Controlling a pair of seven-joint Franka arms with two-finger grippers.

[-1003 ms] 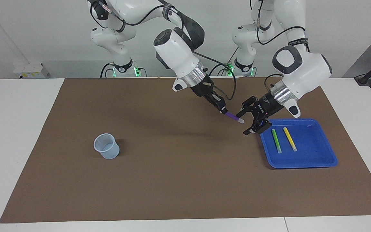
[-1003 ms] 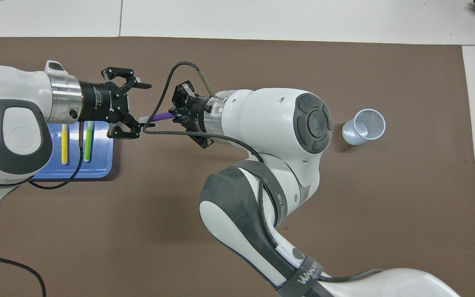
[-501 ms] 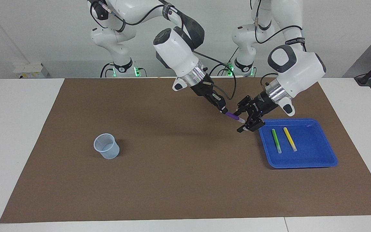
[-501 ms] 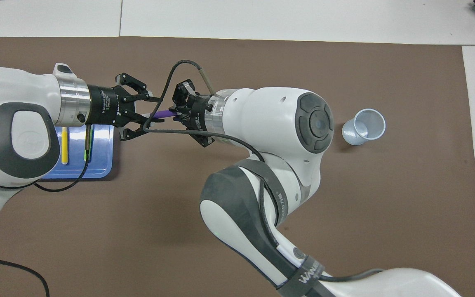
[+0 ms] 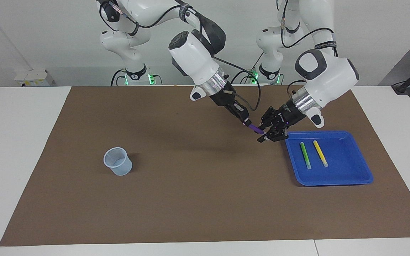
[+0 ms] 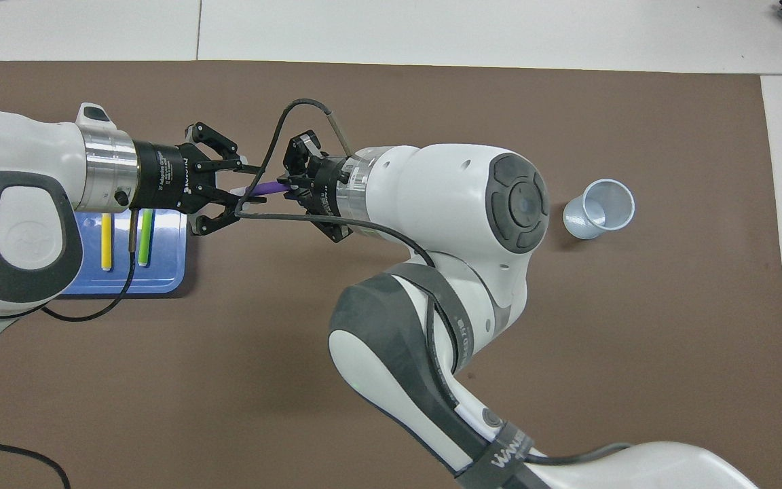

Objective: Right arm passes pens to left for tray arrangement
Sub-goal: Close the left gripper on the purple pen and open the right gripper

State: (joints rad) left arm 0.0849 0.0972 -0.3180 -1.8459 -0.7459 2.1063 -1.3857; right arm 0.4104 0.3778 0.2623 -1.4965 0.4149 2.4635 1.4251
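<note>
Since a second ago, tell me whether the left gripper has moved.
Yes. The left gripper has drawn away from the blue tray toward the right gripper and is closing on the purple pen.

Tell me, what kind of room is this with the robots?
Probably a robot lab. Two white arms stand at a white table with a brown mat, the right gripper holding a purple pen and the left gripper closing on it beside a blue tray.

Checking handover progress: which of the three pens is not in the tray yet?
The purple pen: it is in the air between the right gripper and left gripper, while the green pen and yellow pen lie in the tray.
</note>
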